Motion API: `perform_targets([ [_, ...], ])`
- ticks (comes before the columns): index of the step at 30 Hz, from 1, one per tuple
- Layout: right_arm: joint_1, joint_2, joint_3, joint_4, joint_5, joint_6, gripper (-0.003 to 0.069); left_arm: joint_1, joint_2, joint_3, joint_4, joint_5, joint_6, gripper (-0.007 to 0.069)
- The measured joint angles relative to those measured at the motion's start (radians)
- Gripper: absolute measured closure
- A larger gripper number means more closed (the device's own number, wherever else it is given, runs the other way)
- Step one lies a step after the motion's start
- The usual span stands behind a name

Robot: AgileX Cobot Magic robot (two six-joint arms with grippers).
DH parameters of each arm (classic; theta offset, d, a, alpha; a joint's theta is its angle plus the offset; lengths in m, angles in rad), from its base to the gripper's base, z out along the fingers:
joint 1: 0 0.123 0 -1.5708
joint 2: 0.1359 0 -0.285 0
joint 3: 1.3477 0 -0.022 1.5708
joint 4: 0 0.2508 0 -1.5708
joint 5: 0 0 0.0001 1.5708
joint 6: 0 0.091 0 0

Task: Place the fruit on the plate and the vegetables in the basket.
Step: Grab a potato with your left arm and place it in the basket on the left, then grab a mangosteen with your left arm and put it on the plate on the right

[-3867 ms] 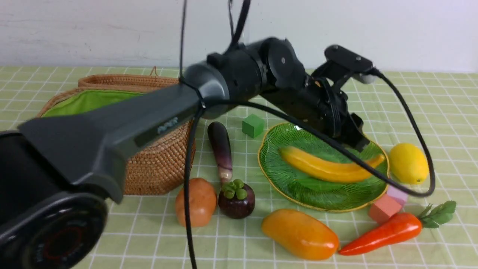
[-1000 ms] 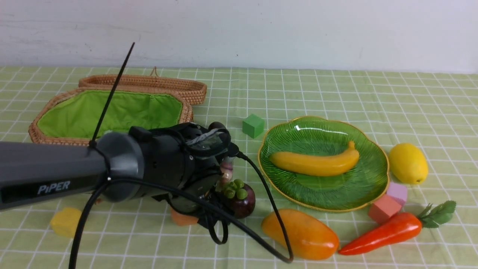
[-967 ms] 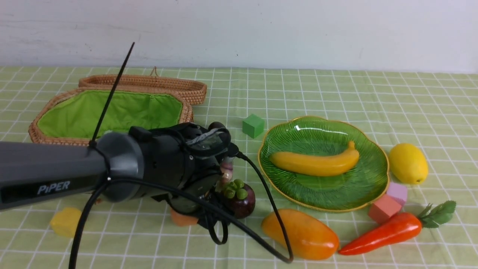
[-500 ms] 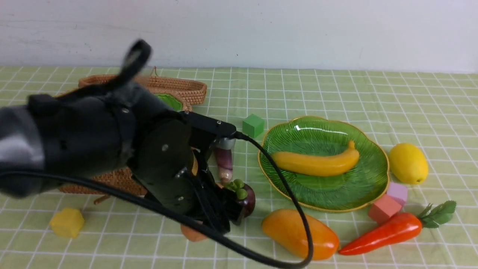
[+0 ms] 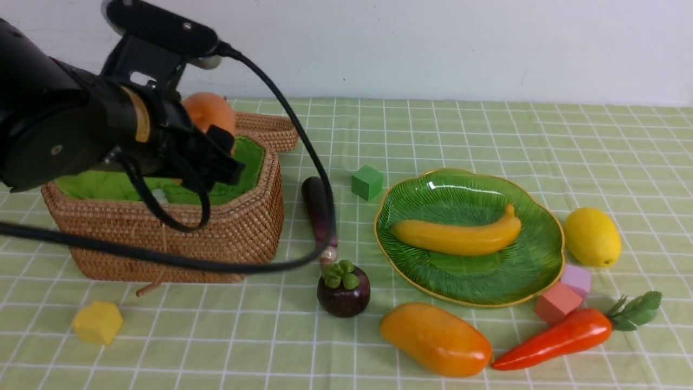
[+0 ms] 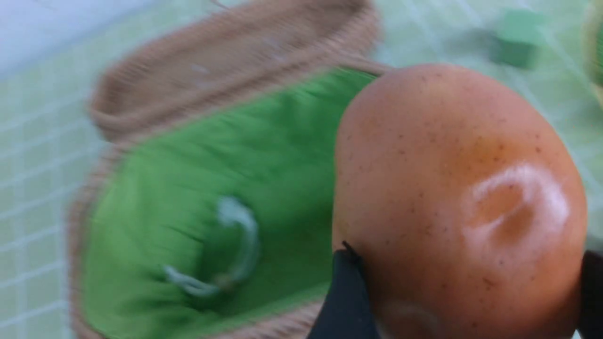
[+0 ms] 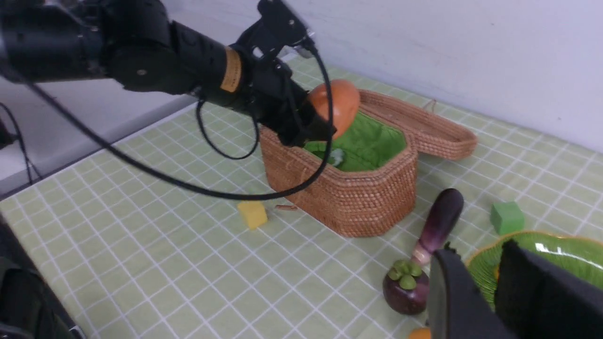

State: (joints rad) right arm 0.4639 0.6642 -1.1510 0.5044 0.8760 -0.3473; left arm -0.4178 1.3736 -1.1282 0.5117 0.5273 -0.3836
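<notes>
Ok, left gripper (image 5: 216,142) is spread wide and clamped on the potato (image 5: 208,110), held in the air over the green lining of the open basket (image 5: 238,238), toward the lid (image 5: 268,130) side and clear of the rim. The main risk is the grip: the fingers (image 6: 346,292) hold only the lower part of a smooth round toy, and most of it sticks out past them, so a jerk could squirt it loose. A drop from this height could bounce it off the rim or onto the lid, so I'd go lower before letting go. The left arm's cable (image 5: 303,135) loops low in front of the basket wall and the eggplant (image 5: 319,208) and could snag the rim or drag the eggplant. The right gripper (image 7: 478,256) has a narrow gap between its jaws, is empty, and hangs high up, well away from the plate (image 5: 465,189). Only the banana (image 5: 457,235) is on the plate. The mangosteen (image 5: 344,290), mango (image 5: 436,338), lemon (image 5: 593,236) and carrot (image 5: 563,336) are out on the cloth. 2 blocks (image 5: 557,302) touch the plate edge beside the carrot, which makes that pick tight. The green block (image 5: 367,182) and yellow block (image 5: 97,322) sit clear.
</notes>
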Motion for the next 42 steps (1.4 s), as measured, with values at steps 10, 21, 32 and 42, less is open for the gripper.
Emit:
perform_targets([
  [10,0.0,0.012,0.002,0.048,0.024,-0.036,0.0498,0.204,0.153,0.001,0.02,-0.113,-0.006,0.0075],
  [21,0.0,0.012,0.002,0.051,0.089,-0.036,0.0496,0.222,0.136,0.002,0.007,-0.13,-0.026,-0.0031],
  [32,0.0,0.012,0.002,0.045,0.145,-0.035,0.0496,0.203,0.007,0.002,-0.256,-0.028,-0.105,0.0155],
  [42,0.0,0.012,-0.042,-0.091,0.354,0.094,0.0491,-0.16,0.009,0.002,-0.575,0.168,0.338,0.0638],
])
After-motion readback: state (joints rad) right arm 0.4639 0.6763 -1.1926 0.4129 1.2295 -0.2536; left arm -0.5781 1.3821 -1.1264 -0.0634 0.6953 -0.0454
